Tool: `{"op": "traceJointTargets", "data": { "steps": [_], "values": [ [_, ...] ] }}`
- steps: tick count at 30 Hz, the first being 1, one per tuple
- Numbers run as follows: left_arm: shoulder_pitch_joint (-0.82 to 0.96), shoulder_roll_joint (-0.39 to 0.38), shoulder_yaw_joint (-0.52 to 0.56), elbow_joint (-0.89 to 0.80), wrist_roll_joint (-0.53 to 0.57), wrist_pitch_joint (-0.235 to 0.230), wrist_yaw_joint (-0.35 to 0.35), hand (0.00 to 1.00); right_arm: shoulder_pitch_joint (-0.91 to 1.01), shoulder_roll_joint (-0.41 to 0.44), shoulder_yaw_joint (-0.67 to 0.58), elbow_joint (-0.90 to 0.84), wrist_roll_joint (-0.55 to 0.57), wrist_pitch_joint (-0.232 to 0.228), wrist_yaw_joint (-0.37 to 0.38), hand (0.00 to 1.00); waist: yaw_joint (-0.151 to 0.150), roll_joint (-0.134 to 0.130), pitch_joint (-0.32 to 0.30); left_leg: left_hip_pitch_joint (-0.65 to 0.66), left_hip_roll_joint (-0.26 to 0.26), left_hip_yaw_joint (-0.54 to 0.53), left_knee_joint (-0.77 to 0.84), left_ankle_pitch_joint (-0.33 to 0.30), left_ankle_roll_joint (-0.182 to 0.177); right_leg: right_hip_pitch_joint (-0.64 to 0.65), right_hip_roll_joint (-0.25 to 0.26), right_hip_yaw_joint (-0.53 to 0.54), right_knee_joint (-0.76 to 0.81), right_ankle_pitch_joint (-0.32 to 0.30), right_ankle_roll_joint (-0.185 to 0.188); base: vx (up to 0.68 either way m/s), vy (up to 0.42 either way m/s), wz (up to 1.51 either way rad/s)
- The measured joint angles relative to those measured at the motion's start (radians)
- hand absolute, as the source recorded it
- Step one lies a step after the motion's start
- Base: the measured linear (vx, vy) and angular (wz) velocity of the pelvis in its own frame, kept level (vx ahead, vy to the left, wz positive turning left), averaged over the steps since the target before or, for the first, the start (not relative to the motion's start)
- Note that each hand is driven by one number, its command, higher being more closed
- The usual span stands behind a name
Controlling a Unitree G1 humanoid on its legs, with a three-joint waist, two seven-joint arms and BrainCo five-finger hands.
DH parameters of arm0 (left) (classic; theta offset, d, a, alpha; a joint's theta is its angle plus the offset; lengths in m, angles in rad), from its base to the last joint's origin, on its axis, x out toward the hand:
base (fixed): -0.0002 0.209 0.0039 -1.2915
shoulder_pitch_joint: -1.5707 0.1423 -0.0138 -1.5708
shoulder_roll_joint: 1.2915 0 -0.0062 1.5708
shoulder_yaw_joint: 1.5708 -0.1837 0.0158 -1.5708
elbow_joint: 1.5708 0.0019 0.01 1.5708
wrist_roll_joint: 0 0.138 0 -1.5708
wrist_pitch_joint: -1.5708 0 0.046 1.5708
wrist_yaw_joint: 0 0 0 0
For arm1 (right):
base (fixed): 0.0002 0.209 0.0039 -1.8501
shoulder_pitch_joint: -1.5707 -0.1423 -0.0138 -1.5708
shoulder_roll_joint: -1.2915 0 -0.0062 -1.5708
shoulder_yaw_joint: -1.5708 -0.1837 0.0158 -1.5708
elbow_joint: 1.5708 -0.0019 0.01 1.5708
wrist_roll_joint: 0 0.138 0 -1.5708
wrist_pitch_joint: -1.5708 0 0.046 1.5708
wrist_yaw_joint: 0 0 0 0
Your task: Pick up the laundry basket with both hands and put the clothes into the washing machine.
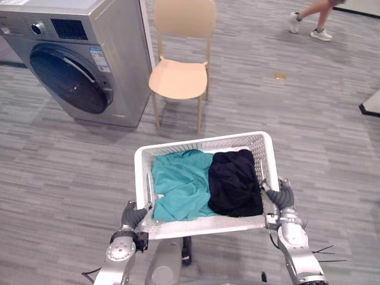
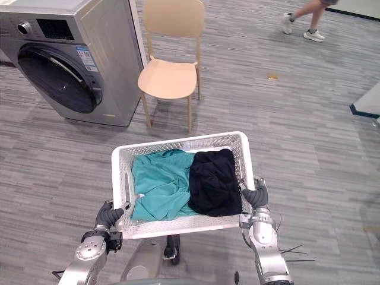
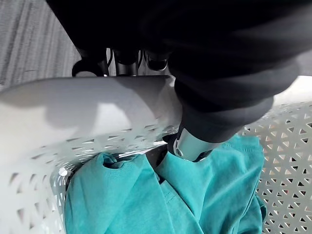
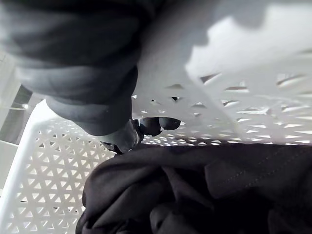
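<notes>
Perforated white plastic laundry basket (image 1: 202, 141) gripped at its rims by left hand (image 1: 134, 215) and right hand (image 1: 282, 196), fingers curled. Crumpled teal shirt (image 1: 181, 185) and black garment (image 1: 234, 183) inside. Grey washing machine (image 1: 77, 59) and beige chair (image 1: 178, 77) ahead.

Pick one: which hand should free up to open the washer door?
Left, likely. Both hands grip the ends of the laundry basket, but the washing machine, door shut, stands ahead on the robot's left, nearer the left hand than the right hand.

I've got both head eyes looking steeply down, sharing the laundry basket (image 1: 202, 142) and washing machine (image 1: 119, 53); my wrist cameras sit tight against the basket rim, peering inside at the clothes (image 3: 204, 195).
</notes>
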Motion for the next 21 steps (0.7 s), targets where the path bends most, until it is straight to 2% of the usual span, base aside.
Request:
{"op": "traceJointTargets", "data": {
  "steps": [1,2,3,4,5,7,9,10,11,12,13,14,15,16,17,18,19,20,21],
  "values": [
    [-0.004,0.013,-0.004,0.008,0.0,0.009,-0.001,1.0,-0.003,0.008,-0.001,0.015,-0.006,-0.008,0.002,1.0,-0.006,-0.007,0.011,0.081,-0.04,-0.009,-0.026,-0.063,-0.015,-0.127,-0.052,0.062,0.358,0.056,-0.073,0.44,0.249,0.14],
    [-0.003,0.018,-0.009,0.008,0.0,0.018,-0.001,1.0,0.002,0.009,-0.001,0.017,-0.01,-0.007,0.003,1.0,-0.01,-0.008,0.012,0.118,-0.057,-0.01,-0.042,-0.079,-0.014,-0.186,-0.065,0.077,0.5,0.052,-0.117,0.64,0.32,0.26],
    [0.01,0.03,-0.018,0.008,0.0,0.025,-0.001,1.0,0.017,0.016,0.002,0.033,-0.011,-0.007,0.003,1.0,-0.023,0.002,0.015,0.244,-0.085,-0.012,-0.115,-0.089,-0.015,-0.296,-0.068,0.091,0.721,0.013,-0.138,0.53,0.241,0.22],
    [0.018,0.033,-0.021,0.008,0.001,0.024,-0.001,1.0,0.023,0.018,0.003,0.032,-0.011,-0.007,0.007,1.0,-0.032,0.012,0.019,0.288,-0.087,-0.013,-0.146,-0.088,-0.014,-0.327,-0.055,0.08,0.751,-0.006,-0.143,0.63,0.282,0.31],
    [0.022,0.045,-0.025,0.008,0.001,0.023,-0.001,1.0,0.026,0.019,0.004,0.031,-0.011,-0.009,0.023,1.0,-0.051,0.035,0.023,0.393,-0.099,-0.042,-0.238,-0.088,-0.014,-0.413,-0.022,0.023,0.752,-0.07,-0.143,0.41,0.173,0.27],
    [0.015,0.066,-0.03,0.008,0.001,0.02,-0.001,1.0,0.024,0.024,0.004,0.024,-0.011,-0.011,0.027,1.0,-0.062,0.034,0.022,0.464,-0.115,-0.06,-0.306,-0.088,-0.014,-0.516,0.004,-0.037,0.667,-0.131,-0.137,0.5,0.155,0.29],
    [0.006,0.072,-0.036,0.018,0.0,0.02,-0.001,1.0,0.024,0.022,0.003,0.021,-0.01,-0.012,0.03,1.0,-0.069,0.036,0.025,0.532,-0.128,-0.091,-0.357,-0.088,-0.014,-0.6,0.068,-0.089,0.419,-0.135,-0.151,0.52,0.107,0.32],
    [-0.011,0.075,-0.044,0.05,0.001,0.015,-0.006,1.0,0.025,0.017,0.003,0.022,-0.01,-0.011,0.03,1.0,-0.086,0.038,0.028,0.574,-0.133,-0.119,-0.38,-0.087,-0.015,-0.604,0.124,-0.093,0.15,-0.083,-0.127,0.56,0.07,0.71],
    [-0.022,0.083,-0.047,0.075,0.002,0.003,-0.019,1.0,0.025,0.017,0.004,0.023,-0.01,-0.011,0.031,1.0,-0.103,0.014,0.028,0.613,-0.164,-0.164,-0.402,-0.089,-0.017,-0.608,0.151,-0.087,-0.062,0.005,-0.126,0.57,0.053,0.78],
    [-0.023,0.084,-0.048,0.083,0.002,0.0,-0.021,1.0,0.025,0.017,0.005,0.025,-0.01,-0.011,0.031,1.0,-0.112,-0.002,0.027,0.64,-0.181,-0.18,-0.411,-0.094,-0.026,-0.613,0.156,-0.088,-0.114,0.047,-0.146,0.61,0.012,0.84],
    [-0.016,0.081,-0.052,0.092,0.002,0.0,-0.022,1.0,0.03,0.014,0.007,0.033,-0.011,-0.01,0.032,1.0,-0.123,-0.016,0.018,0.685,-0.197,-0.218,-0.402,-0.115,-0.057,-0.611,0.172,-0.07,-0.145,0.144,-0.254,0.66,-0.02,0.95],
    [-0.015,0.061,-0.055,0.097,0.004,-0.002,-0.022,1.0,0.035,-0.003,0.005,0.042,-0.01,-0.009,0.03,1.0,-0.144,0.007,0.009,0.697,-0.177,-0.27,-0.35,-0.122,-0.066,-0.616,0.178,-0.047,-0.078,0.21,-0.307,0.68,-0.041,0.87],
    [-0.015,0.05,-0.058,0.101,0.006,-0.002,-0.022,1.0,0.035,-0.009,0.001,0.046,-0.01,-0.008,0.03,1.0,-0.146,0.031,-0.001,0.679,-0.156,-0.279,-0.303,-0.122,-0.066,-0.613,0.188,-0.072,-0.058,0.182,-0.307,0.68,-0.054,0.71],
    [-0.014,0.04,-0.057,0.101,0.021,-0.006,-0.022,1.0,0.035,-0.019,-0.001,0.037,-0.009,-0.008,0.035,1.0,-0.143,0.078,-0.002,0.613,-0.107,-0.282,-0.121,-0.111,-0.084,-0.574,0.215,-0.107,-0.061,0.135,-0.302,0.82,-0.04,0.24],
    [-0.007,0.029,-0.046,0.101,0.023,-0.006,-0.023,1.0,0.039,-0.023,0.006,0.01,-0.009,-0.002,0.041,1.0,-0.134,0.103,0.005,0.531,-0.07,-0.243,0.102,-0.02,-0.204,-0.523,0.249,-0.107,-0.06,0.084,-0.298,0.68,-0.022,0.06],
    [0.004,0.025,-0.039,0.101,0.023,-0.006,-0.023,1.0,0.044,-0.027,0.017,-0.01,-0.009,0.007,0.042,1.0,-0.118,0.105,0.006,0.487,-0.048,-0.208,0.214,0.087,-0.255,-0.491,0.264,-0.087,-0.064,0.061,-0.298,0.8,0.021,-0.35],
    [0.028,0.027,-0.038,0.093,0.022,-0.005,-0.026,1.0,0.059,-0.03,0.03,-0.054,-0.01,0.013,0.043,1.0,-0.092,0.108,0.005,0.394,0.03,-0.143,0.439,0.126,-0.259,-0.417,0.284,-0.068,-0.094,0.025,-0.294,0.62,0.033,-0.36],
    [0.043,0.027,-0.038,0.072,0.022,-0.005,-0.037,1.0,0.081,-0.028,0.027,-0.096,-0.01,0.011,0.037,1.0,-0.088,0.101,0.006,0.296,0.102,-0.108,0.581,0.081,-0.216,-0.337,0.291,-0.062,-0.13,0.003,-0.281,0.74,0.042,-0.26],
    [0.049,0.026,-0.038,0.068,0.021,-0.005,-0.037,1.0,0.082,-0.028,0.026,-0.106,-0.01,0.011,0.037,1.0,-0.085,0.094,0.002,0.264,0.121,-0.099,0.599,0.059,-0.193,-0.311,0.288,-0.053,-0.15,-0.001,-0.277,0.59,0.065,-0.14]
  ]
}}
